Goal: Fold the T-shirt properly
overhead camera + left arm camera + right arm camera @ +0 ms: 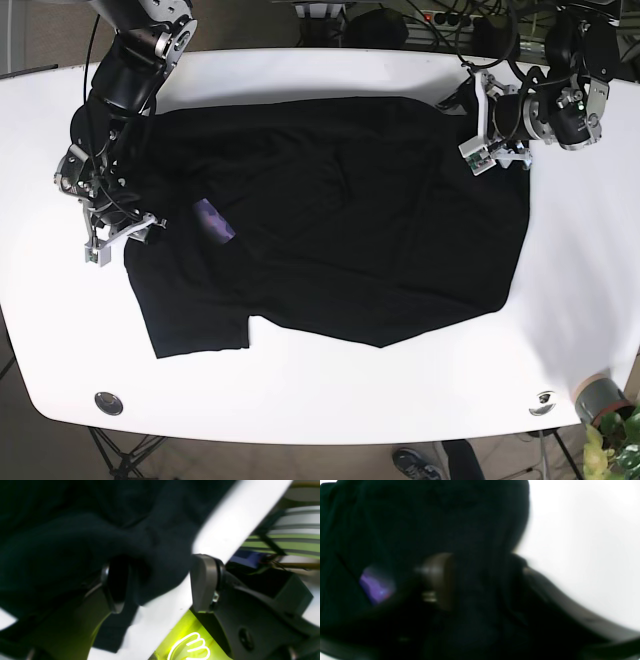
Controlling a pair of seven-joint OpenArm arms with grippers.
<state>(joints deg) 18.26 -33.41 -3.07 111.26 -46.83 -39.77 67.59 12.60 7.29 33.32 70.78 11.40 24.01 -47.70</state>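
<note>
A black T-shirt (pixel 340 220) lies spread over the white table (pixel 330 400), with a purple label (pixel 213 220) showing near its left side. My left gripper (pixel 462 108) is at the shirt's far right corner. In the left wrist view the left gripper (pixel 158 585) is part open and empty above the black cloth (pixel 75 542). My right gripper (pixel 125 228) is at the shirt's left edge. In the blurred right wrist view the right gripper (pixel 480 580) has dark cloth (pixel 432 517) filling its jaws, with the label (pixel 376 585) to the left.
A plant pot (pixel 600 400) stands at the table's front right corner. Two round grommets (pixel 108 402) sit near the front edge. Cables (pixel 440 15) hang behind the far edge. A lit yellow-green hand sign (pixel 190 647) shows under the left gripper.
</note>
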